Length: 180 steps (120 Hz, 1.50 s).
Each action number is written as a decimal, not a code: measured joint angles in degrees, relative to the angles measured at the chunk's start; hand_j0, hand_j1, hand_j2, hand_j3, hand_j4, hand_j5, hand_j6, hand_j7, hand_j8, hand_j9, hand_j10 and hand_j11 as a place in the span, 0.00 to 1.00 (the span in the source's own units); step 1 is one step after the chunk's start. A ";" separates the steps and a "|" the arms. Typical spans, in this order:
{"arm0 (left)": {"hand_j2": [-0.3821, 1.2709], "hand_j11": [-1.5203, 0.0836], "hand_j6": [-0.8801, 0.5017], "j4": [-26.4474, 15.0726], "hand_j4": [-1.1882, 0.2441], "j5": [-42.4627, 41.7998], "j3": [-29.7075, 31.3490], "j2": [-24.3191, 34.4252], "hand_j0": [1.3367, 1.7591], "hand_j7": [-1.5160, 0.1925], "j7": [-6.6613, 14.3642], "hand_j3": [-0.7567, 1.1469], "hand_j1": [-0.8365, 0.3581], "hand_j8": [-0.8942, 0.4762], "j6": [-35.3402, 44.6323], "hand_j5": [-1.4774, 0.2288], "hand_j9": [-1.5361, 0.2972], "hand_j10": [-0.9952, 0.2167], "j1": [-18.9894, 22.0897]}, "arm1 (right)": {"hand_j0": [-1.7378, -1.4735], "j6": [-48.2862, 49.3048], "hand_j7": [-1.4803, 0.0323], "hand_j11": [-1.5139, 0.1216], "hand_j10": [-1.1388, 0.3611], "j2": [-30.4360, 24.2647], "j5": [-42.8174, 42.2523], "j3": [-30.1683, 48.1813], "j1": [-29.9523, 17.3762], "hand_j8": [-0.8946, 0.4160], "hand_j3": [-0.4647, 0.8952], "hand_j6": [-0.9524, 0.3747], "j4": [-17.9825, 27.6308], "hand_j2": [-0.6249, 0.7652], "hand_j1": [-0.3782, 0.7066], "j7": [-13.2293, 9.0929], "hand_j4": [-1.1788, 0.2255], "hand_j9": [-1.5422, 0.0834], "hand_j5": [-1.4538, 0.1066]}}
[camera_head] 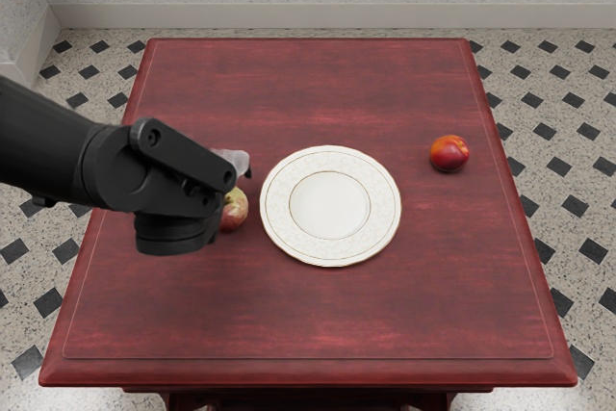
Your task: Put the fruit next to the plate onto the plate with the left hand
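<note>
Half-hidden fruit, perhaps apple, beside white plate.

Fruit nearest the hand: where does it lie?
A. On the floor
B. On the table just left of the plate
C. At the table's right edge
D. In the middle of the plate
B: the fruit lies on the table just off the left rim of the plate, partly hidden by the left hand.
</note>
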 joint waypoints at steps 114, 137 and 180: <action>0.27 0.69 0.41 1.66 0.61 7.88 2.37 0.00 0.76 0.65 0.38 0.40 0.68 0.42 2.36 0.63 0.61 0.56 4.70 | 0.30 0.00 0.96 0.91 0.74 0.00 -0.02 0.00 0.00 0.66 0.34 0.70 0.00 0.45 0.06 0.00 0.82 0.93 0.91; 0.27 0.67 0.39 2.03 0.59 8.65 2.67 0.00 0.76 0.63 0.38 0.40 0.65 0.40 2.38 0.61 0.60 0.54 5.42 | 0.30 0.00 0.96 0.91 0.74 0.00 -0.02 0.00 0.00 0.66 0.34 0.70 0.00 0.45 0.06 0.00 0.82 0.93 0.91; 0.29 0.60 0.33 2.23 0.53 8.82 2.84 0.00 0.76 0.56 0.33 0.40 0.54 0.34 2.27 0.53 0.53 0.47 5.95 | 0.30 0.00 0.96 0.91 0.74 0.00 0.01 0.00 0.00 0.66 0.34 0.70 0.00 0.45 0.06 0.00 0.82 0.93 0.91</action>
